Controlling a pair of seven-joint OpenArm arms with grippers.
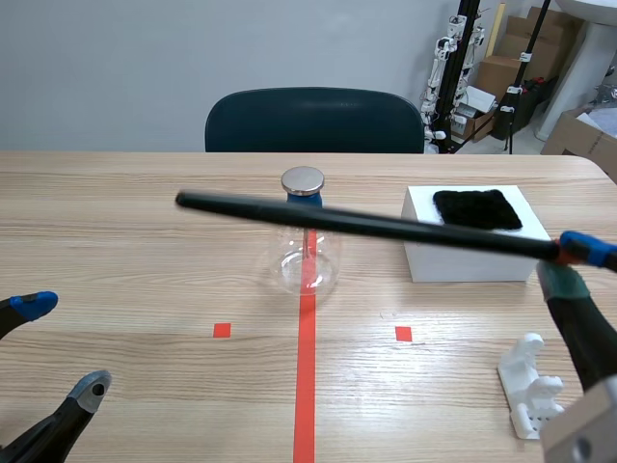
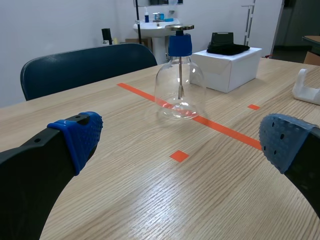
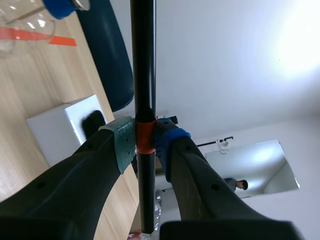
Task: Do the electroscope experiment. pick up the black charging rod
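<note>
Rod (image 1: 366, 227) sits clamped in right gripper (image 3: 145, 142).

wooden table (image 1: 116, 241) | glass flask (image 1: 307, 260) centre | white box (image 1: 463, 260) right | white holder (image 1: 530, 384) front right

The cloth (image 1: 476, 208) lies on the box (image 1: 463, 265), right of the flask (image 1: 308, 260).

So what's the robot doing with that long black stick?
The right gripper is shut on one end of the long black charging rod, holding it in the air, pointing toward the clear glass flask with a blue cap and metal disc. The left gripper is open, low over the wooden table, holding nothing.
</note>
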